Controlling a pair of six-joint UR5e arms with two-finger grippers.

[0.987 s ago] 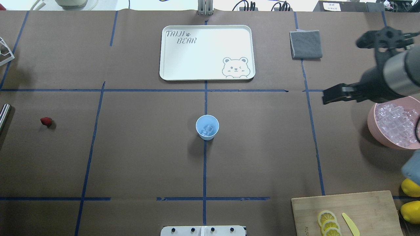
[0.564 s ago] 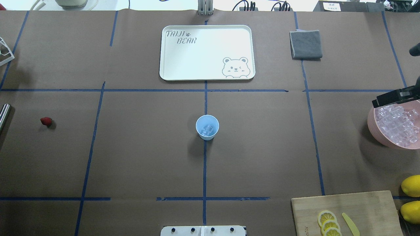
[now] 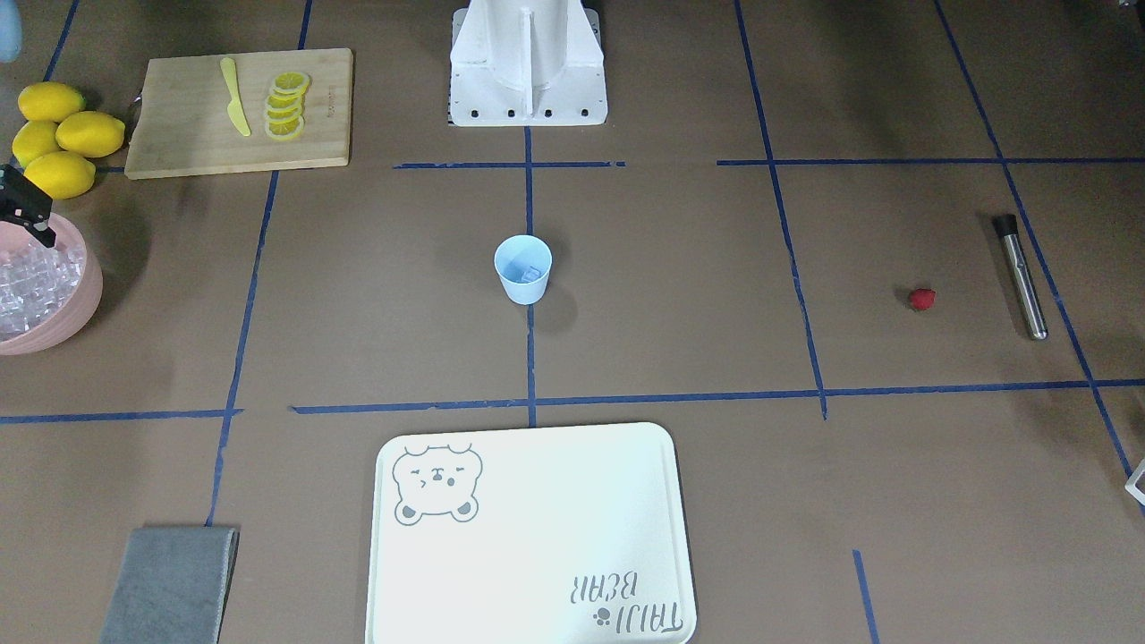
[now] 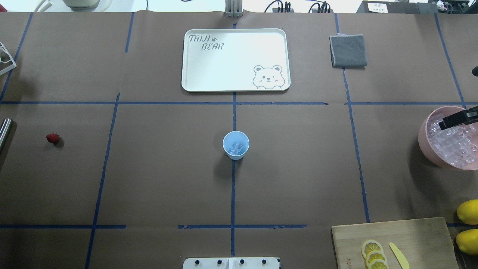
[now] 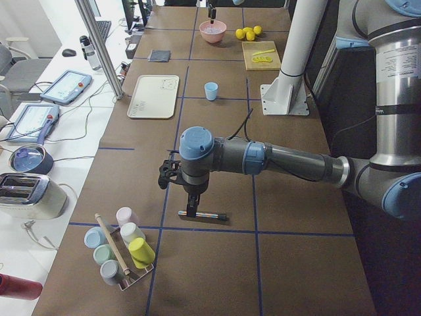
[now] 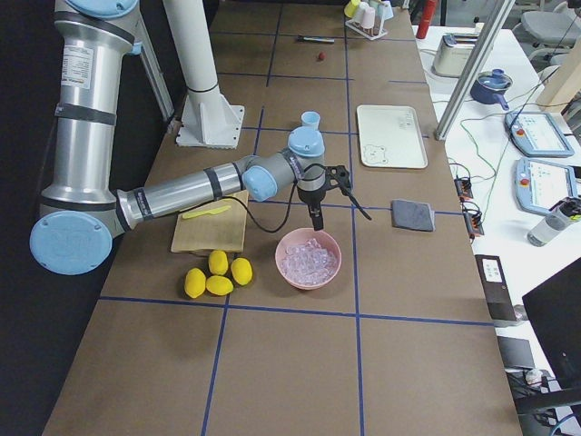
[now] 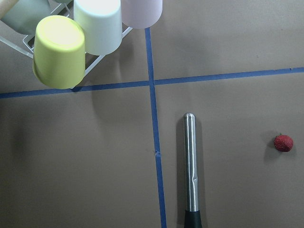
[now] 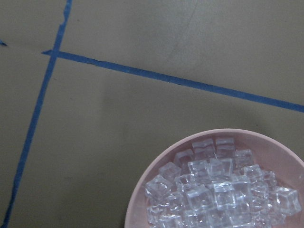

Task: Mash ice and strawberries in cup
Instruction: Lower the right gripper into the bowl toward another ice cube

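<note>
The pale blue cup [image 4: 236, 145] stands upright at the table's centre with a few clear ice [image 4: 235, 148] cubes inside. More ice [image 8: 218, 192] fills the pink bowl [image 4: 424, 140] at the right edge. My right gripper [image 4: 444, 124] hangs over that bowl's far rim, fingers pointing down; I cannot tell whether it is open or shut. The strawberry [image 4: 52, 138] lies alone far to the left, beside a steel muddler [image 7: 191, 164]. My left gripper [image 5: 191, 209] hovers over the muddler and shows only in the exterior left view, so I cannot tell its state.
A white bear tray [image 4: 235, 59] and a grey cloth [image 4: 348, 50] lie at the far side. A cutting board [image 4: 396, 241] holds lemon slices and a yellow knife, with whole lemons [image 3: 55, 134] beside it. A rack of cups [image 5: 122, 247] stands at the left end.
My right arm has swung right, almost out of the overhead view, and its gripper now sits over the pink bowl. The cup and strawberry have not moved.
</note>
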